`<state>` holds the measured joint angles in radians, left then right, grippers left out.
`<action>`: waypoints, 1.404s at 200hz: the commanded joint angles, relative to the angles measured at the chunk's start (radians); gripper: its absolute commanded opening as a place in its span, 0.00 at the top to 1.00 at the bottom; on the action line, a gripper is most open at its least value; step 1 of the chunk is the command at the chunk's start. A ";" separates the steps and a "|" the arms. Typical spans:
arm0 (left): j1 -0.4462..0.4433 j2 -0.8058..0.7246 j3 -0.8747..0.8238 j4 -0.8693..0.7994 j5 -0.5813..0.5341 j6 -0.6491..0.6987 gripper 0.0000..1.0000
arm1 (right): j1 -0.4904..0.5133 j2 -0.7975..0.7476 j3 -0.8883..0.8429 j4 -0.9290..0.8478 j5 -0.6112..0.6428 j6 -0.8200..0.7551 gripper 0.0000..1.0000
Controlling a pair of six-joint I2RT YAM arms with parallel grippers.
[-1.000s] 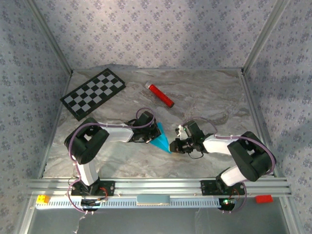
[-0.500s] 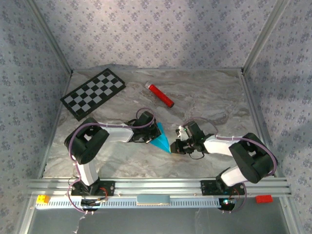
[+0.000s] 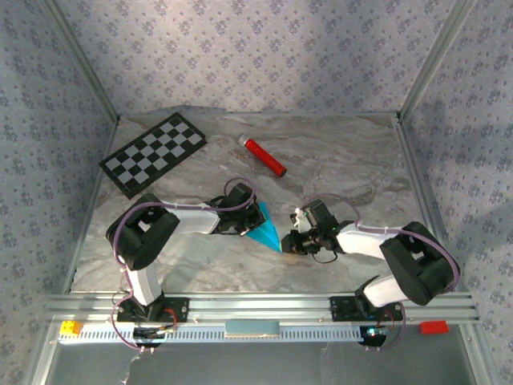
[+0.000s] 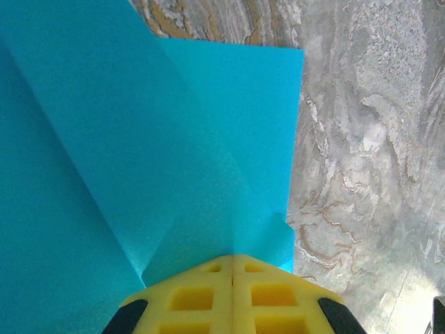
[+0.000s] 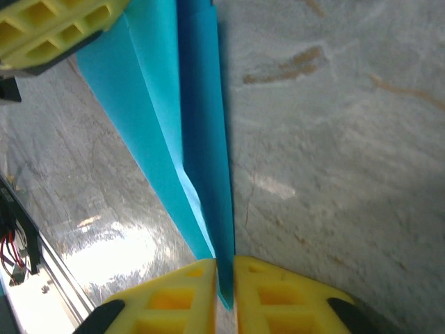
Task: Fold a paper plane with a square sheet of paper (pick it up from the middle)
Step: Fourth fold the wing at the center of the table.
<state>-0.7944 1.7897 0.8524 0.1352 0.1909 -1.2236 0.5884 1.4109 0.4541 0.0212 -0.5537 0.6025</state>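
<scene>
At the far left of the marbled table [image 3: 345, 152] lay a checkerboard [image 3: 152, 152], well apart from the work. The left gripper [image 4: 233, 282] was clenched on the wide rear end of the cyan paper plane [image 3: 263, 227], and the folded layers fanned out from its yellow pads. The plane sat near the middle of the table between the two grippers; whether it touched the surface could not be told. A red cylinder [image 3: 264, 157] lay farther back, out of the way. The right gripper [image 5: 224, 282] was slightly open around the narrow nose, with the tip between its pads. The step appeared to be setting the long centre crease. To do it well, the left should anchor firmly while the right drew gently along the fold line, with the layers aligned, the thin paper taut but untorn, and no twist.
</scene>
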 commanded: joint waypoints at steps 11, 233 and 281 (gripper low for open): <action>-0.003 0.036 -0.017 -0.079 -0.031 -0.001 0.99 | -0.006 -0.070 0.040 -0.117 0.019 0.017 0.81; -0.002 0.037 -0.012 -0.091 -0.035 0.004 1.00 | 0.024 0.195 0.052 0.061 -0.077 0.061 1.00; -0.001 0.037 -0.016 -0.094 -0.040 0.001 1.00 | 0.008 0.132 -0.008 0.079 -0.095 0.079 1.00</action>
<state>-0.7952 1.7897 0.8524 0.1341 0.1951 -1.2232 0.6037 1.5684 0.5030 0.1886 -0.6514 0.6617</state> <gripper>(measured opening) 0.044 0.052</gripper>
